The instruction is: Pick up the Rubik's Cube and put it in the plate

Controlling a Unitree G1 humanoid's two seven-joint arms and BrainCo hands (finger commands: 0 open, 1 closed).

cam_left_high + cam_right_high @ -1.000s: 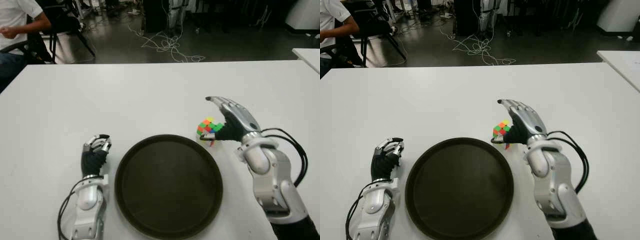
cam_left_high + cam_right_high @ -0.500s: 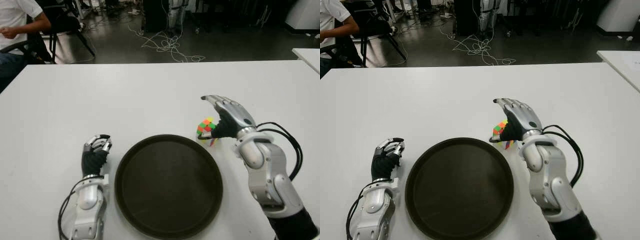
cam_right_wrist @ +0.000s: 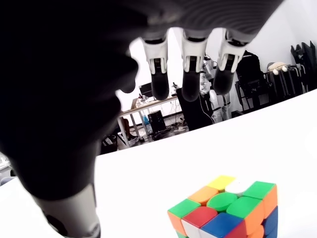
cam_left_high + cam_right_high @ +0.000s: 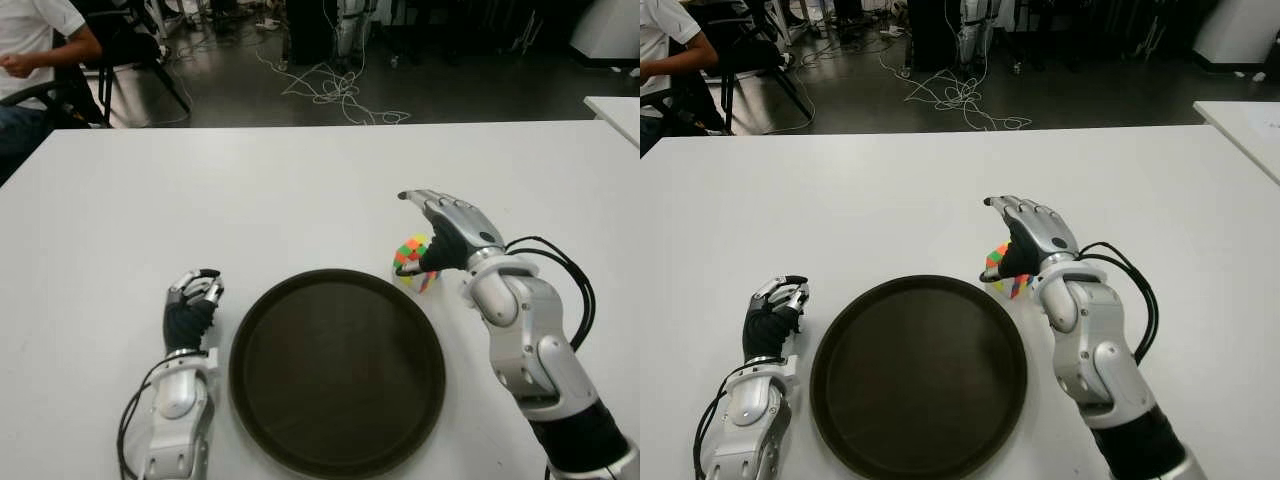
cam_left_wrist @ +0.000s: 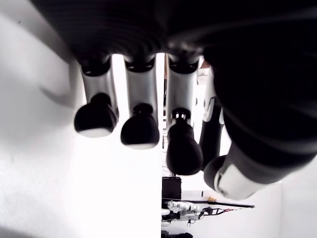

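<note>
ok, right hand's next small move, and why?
Probably lower and curl the fingers around the multicoloured Rubik's Cube. The right hand hovers over it with fingers extended and not touching; the cube sits on the white table beside the round dark plate.

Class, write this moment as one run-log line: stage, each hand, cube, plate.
stage: reaching | right hand: open, over multicoloured Rubik's Cube, not gripping | left hand: idle, curled, left of round dark plate | cube: on white table, beside plate

A lab or workshop: a broad white tabletop (image 4: pixel 300 180) stands on a dark floor where loose cables (image 4: pixel 335 90) lie tangled at the far side, and a seated person (image 4: pixel 35 45) occupies a chair (image 4: pixel 120 50) far left.
</note>
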